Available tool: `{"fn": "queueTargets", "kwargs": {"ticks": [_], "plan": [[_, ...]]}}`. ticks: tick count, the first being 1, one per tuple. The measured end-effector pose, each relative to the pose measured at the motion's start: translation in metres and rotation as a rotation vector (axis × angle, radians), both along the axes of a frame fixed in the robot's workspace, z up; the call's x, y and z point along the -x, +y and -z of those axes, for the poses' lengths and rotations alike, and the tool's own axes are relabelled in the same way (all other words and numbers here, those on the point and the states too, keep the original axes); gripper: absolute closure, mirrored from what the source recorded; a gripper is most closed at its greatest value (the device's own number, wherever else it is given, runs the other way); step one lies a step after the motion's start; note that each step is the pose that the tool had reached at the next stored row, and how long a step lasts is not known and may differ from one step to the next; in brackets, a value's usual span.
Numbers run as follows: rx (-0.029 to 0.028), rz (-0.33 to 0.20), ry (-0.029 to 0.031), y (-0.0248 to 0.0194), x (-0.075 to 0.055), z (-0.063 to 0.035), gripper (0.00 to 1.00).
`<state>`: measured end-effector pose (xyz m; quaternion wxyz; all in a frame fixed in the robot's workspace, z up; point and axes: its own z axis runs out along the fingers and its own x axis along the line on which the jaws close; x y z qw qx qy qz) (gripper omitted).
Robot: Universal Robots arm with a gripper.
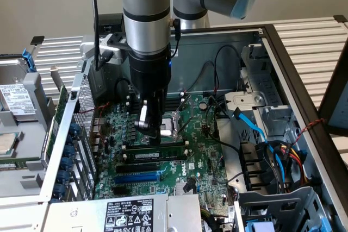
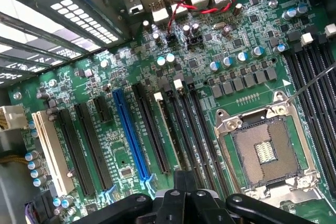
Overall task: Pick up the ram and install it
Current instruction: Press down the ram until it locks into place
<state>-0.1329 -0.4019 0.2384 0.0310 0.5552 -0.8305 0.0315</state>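
Tool over the motherboard, ram seated below it

The clenched tool [image 1: 150,126] hovers empty above the motherboard [image 1: 206,161], beside the CPU socket [image 2: 265,153]; the ram [image 1: 155,149] stands upright in a slot just beneath its fingertips, apart from them.

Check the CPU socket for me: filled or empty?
Empty: the CPU socket shows its bare contact grid inside the metal frame, no chip seated.
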Motion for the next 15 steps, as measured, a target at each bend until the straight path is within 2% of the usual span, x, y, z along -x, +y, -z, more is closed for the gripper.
{"fn": "queueTargets", "kwargs": {"ticks": [15], "plan": [[0.0042,0.184,0.0005,0.0000,0.0000,-0.0001,0.89]]}}
